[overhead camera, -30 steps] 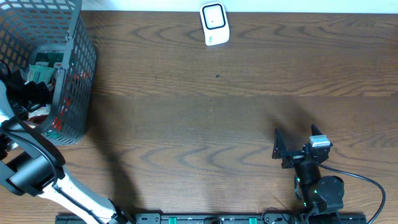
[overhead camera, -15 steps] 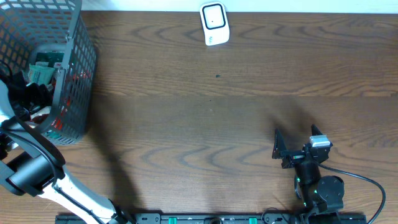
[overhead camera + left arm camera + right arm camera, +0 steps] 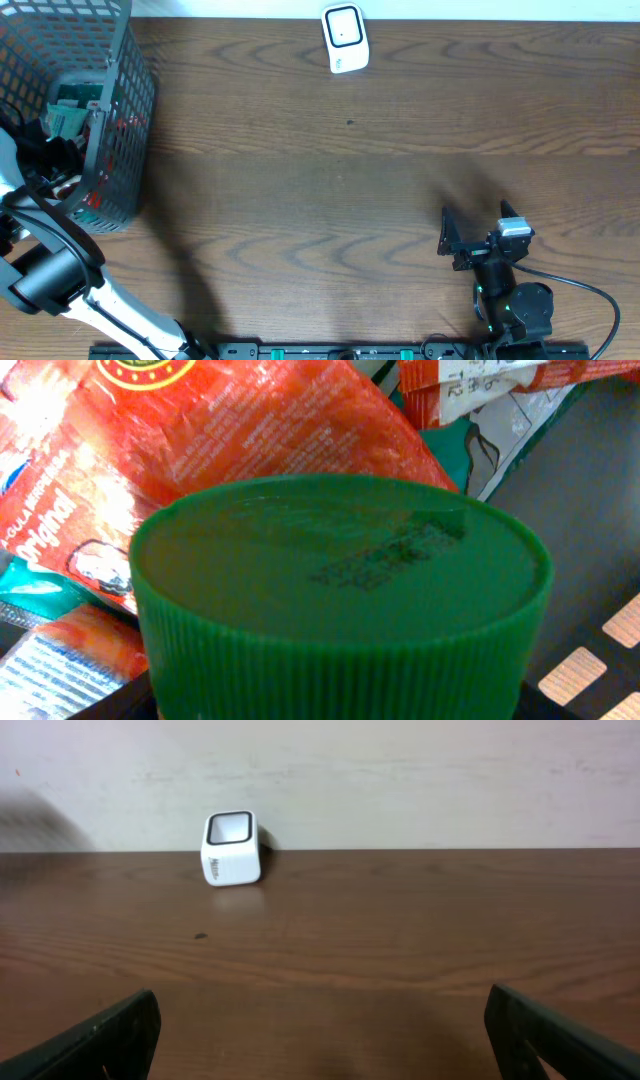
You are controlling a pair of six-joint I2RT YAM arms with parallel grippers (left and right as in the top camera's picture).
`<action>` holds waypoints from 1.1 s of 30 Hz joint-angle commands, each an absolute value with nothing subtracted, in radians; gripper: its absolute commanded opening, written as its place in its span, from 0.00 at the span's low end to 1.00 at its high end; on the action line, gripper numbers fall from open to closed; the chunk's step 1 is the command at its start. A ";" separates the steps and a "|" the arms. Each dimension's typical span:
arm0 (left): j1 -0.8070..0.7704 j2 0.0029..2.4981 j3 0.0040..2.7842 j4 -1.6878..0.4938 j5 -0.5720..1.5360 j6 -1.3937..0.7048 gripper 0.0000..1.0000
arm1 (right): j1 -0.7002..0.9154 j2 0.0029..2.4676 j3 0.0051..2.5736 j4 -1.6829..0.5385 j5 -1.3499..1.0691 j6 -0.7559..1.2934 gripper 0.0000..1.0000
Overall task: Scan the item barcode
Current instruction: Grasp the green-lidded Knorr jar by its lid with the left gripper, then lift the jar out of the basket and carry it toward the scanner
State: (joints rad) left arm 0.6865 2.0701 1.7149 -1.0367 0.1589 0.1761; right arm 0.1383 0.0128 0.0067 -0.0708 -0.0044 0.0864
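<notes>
**Green-capped item (image 3: 340,600) down in the basket (image 3: 120,140)**

Fills the left wrist view close up, ribbed green cap uppermost, faint dark print across the top, orange-red snack packets (image 3: 230,430) behind. Left hand (image 3: 48,152) down inside the grey mesh basket at the left edge of the tabletop (image 3: 350,180); fingers partly open, but cannot tell whether gripping. Right hand (image 3: 320,1010) spread wide, empty, low over the tabletop, facing the white scanner (image 3: 231,848) at the far edge.
</notes>
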 commanded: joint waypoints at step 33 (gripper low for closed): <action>0.640 1.394 1.778 -0.762 0.176 -0.088 0.54 | 0.131 0.011 0.006 -0.075 -0.005 0.073 0.99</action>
State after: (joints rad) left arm 0.6743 1.4784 1.7458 -0.7670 0.1589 -0.0475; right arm 0.1383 0.0128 0.0067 -0.0708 -0.0044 0.0864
